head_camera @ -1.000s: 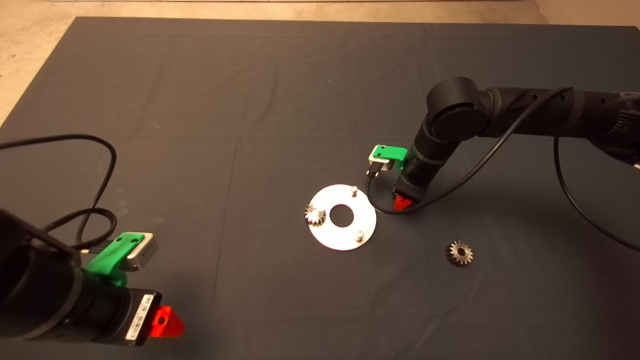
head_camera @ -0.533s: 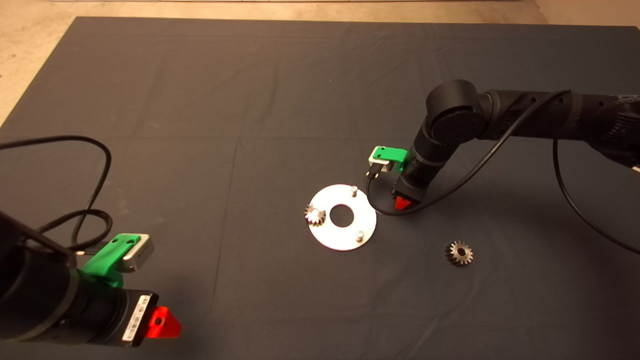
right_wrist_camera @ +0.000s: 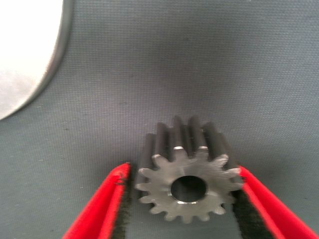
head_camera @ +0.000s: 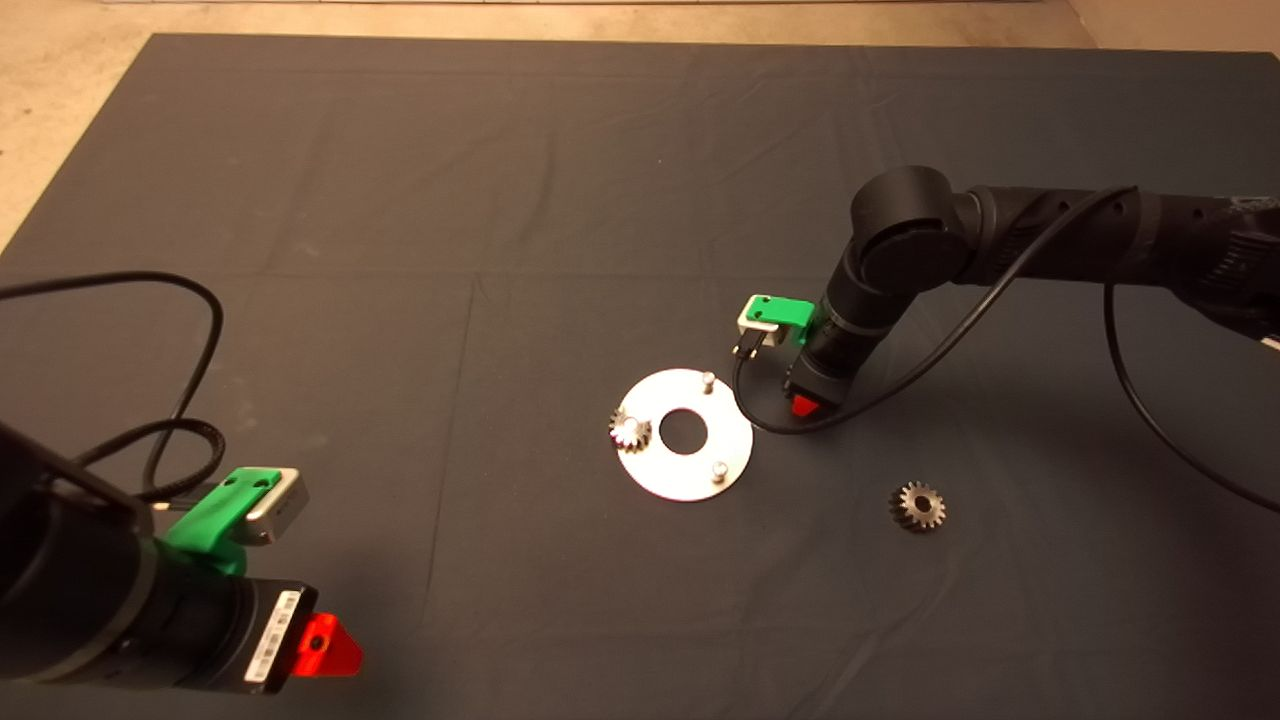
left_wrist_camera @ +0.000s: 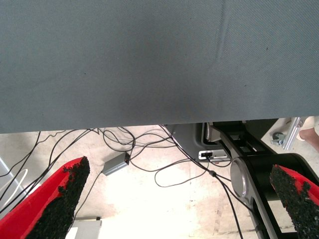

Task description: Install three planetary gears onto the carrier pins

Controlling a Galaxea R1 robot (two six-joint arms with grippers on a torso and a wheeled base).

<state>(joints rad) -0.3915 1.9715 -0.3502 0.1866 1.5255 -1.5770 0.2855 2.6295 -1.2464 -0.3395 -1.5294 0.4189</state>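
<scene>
Now | right gripper (right_wrist_camera: 184, 199) clamped on gear (right_wrist_camera: 187, 172) beside disc (head_camera: 684, 478) | left gripper (left_wrist_camera: 174, 199) parked, fingers apart | no readable writing

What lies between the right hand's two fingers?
One planetary gear, its bore facing the right wrist camera, sits clamped between the right hand's fingers. That shows only in the right wrist view.
</scene>
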